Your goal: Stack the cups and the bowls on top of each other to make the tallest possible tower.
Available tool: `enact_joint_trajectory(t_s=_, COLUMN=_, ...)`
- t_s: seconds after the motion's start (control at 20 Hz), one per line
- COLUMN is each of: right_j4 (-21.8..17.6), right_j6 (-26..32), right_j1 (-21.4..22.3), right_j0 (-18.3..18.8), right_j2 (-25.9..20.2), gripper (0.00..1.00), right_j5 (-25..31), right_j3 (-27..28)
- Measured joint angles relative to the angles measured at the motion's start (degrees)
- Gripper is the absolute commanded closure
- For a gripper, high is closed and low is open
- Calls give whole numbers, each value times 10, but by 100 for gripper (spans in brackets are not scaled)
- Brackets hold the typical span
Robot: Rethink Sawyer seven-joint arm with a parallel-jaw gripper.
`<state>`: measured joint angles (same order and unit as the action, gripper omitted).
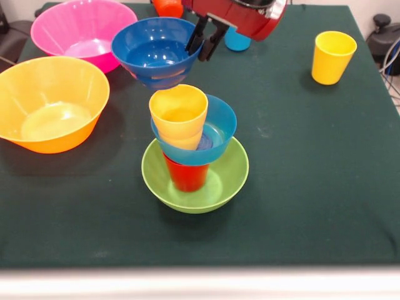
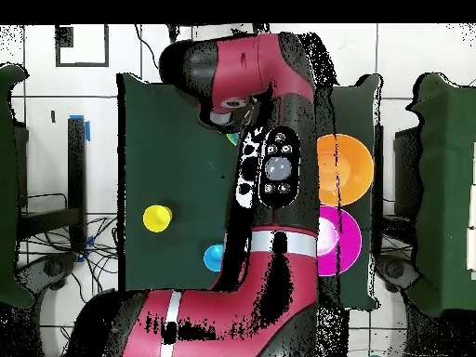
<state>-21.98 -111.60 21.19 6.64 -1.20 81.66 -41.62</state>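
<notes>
While the tower [image 1: 192,150] stands near the middle of the desk [image 1: 312,187], it has four pieces so far: the green bowl [image 1: 222,181] at the bottom, a red cup [image 1: 186,176] standing in it, the light blue bowl [image 1: 222,128] resting on that cup, and a yellow cup [image 1: 179,112] sitting in the light blue bowl, tipped toward the left. I judge the column leans that way already.

My pincer [image 1: 205,39] is clenched on the right rim of the dark blue bowl [image 1: 153,56], which hangs in the air tilted, just beyond and above the yellow cup. Whether its underside touches the cup's rim I cannot tell. Setting it down would be the fifth piece, so I judge the task about half done.

Left to use, as far as I can see: the pink bowl [image 1: 78,28] at the far left, the yellow-orange bowl [image 1: 50,103] nearer on the left, a second yellow cup [image 1: 332,57] far right, well apart from the tower, and, partly hidden behind my arm at the far edge, an orange cup [image 1: 167,7] and a light blue cup [image 1: 236,40]. From overhead my arm [image 2: 270,167] covers the tower; only the two large bowls, the lone yellow cup and the light blue cup show beside it.

The two large bowls are wider than the green base, so fitting them high up looks awkward to me.
</notes>
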Motion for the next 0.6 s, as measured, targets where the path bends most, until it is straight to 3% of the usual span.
enact_joint_trajectory(t_s=0.6, right_j4=0, right_j6=0, right_j1=-18, right_j0=-2, right_j2=0, gripper=100, right_j5=0, right_j3=8)
